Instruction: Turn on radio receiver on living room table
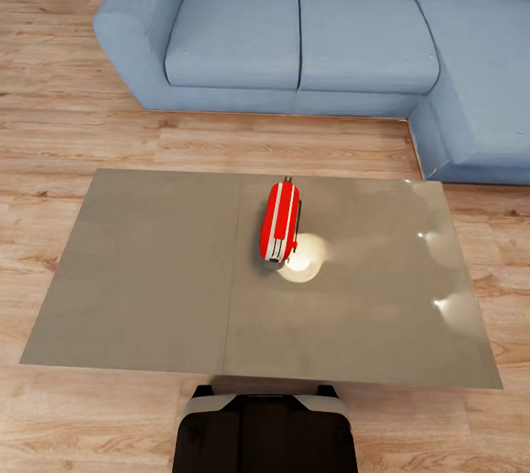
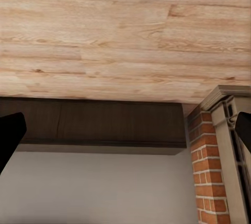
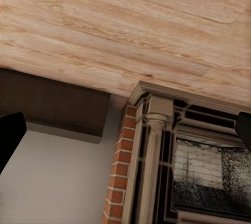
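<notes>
We look down from the robot's head at a low grey-brown counter [image 1: 147, 274] with a glossy top, standing on a light wood plank floor [image 1: 66, 134] in the living room. A small red radio [image 1: 280, 220] with white bands lies near the middle of the counter, its long side running away from us, with a bright round lamp reflection [image 1: 303, 258] just beside its near end. A blue corner sofa [image 1: 309, 23] sits beyond the counter. The robot's dark base [image 1: 265, 432] shows at the near edge of the counter. In the left wrist view, the dark fingertips [image 2: 9, 135] of the left end effector [image 2: 125, 137] sit at opposite edges of the picture, so it is spread wide and holds nothing; past them are plank floor, a dark skirting board and a brick pillar. The right end effector [image 3: 125, 135] is likewise spread wide and empty, its fingertips [image 3: 10, 135] framing a brick fireplace [image 3: 172, 161]. We judge that the reach has not yet begun, with both arms pointing away from the counter. To do it well, we would bring one arm over the counter, find the switch, which we cannot make out from here, and press lightly so the radio does not slide on the slick top.
</notes>
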